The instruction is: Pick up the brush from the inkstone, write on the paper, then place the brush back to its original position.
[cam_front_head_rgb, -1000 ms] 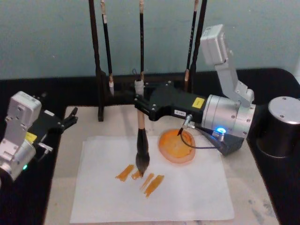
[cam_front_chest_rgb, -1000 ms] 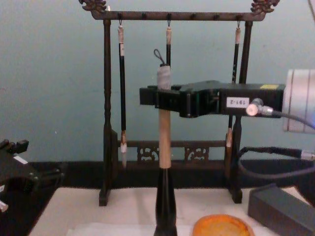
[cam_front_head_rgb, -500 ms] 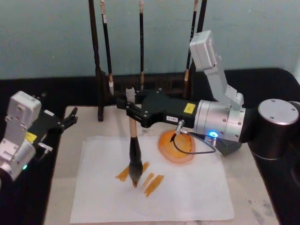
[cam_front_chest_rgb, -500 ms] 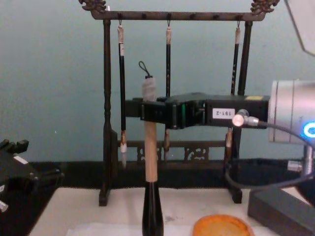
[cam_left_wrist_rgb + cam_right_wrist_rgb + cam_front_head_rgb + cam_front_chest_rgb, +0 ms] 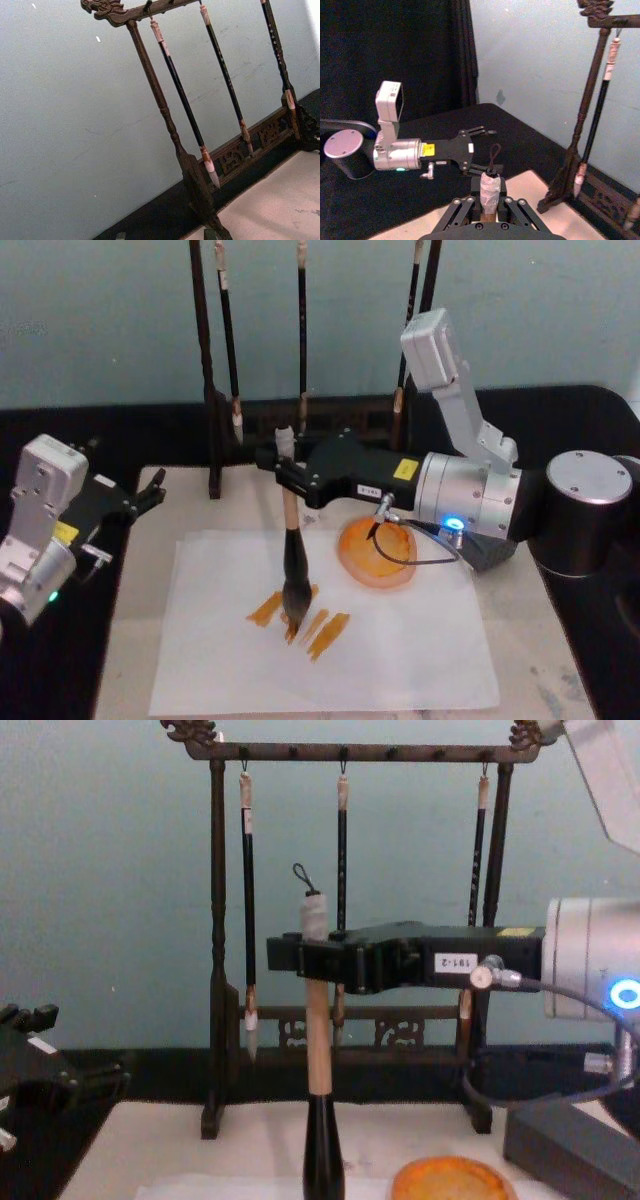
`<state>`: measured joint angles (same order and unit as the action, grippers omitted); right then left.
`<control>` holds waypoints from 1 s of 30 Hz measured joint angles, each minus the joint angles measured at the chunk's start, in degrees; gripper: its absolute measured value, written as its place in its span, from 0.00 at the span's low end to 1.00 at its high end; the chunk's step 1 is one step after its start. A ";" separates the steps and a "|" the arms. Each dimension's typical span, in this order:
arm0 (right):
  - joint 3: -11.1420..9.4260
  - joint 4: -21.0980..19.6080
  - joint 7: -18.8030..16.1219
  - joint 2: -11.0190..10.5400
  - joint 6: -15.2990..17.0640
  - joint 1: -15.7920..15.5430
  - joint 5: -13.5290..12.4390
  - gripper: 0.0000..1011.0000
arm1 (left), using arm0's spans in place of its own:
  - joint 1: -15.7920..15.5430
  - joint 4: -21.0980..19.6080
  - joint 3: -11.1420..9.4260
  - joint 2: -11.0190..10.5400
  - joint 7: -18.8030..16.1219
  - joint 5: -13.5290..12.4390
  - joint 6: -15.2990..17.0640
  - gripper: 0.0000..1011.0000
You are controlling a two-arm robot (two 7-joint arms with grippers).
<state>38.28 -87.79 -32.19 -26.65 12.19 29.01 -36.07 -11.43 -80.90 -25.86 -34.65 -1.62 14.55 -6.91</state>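
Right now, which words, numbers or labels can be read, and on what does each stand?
"191-2", it seems: white label on the right pincer holding the brush.
Yellow sticker on that pincer: too blurred to read.
Yellow tag by the left pincer: too small to read.
Orange strokes on the paper: no readable character.

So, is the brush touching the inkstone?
Apart. Head view: the brush, in the right gripper, is over the paper, with bare sheet between it and the inkstone.
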 joint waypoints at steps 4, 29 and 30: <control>-0.55 0.07 0.35 -0.11 -0.25 -0.05 0.40 0.17 | 0.00 0.00 0.00 0.00 0.00 0.00 0.00 1.00; -2.86 -0.67 2.44 -1.72 -0.17 -1.39 4.15 0.17 | 0.00 0.00 0.00 0.00 0.00 0.00 0.00 1.00; -2.94 -0.67 2.44 -1.72 -0.14 -1.42 4.21 0.17 | 0.00 0.00 0.00 0.00 0.00 0.00 0.00 1.00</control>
<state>35.34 -88.46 -29.75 -28.37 12.04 27.59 -31.86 -11.43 -80.90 -25.86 -34.65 -1.62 14.55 -6.91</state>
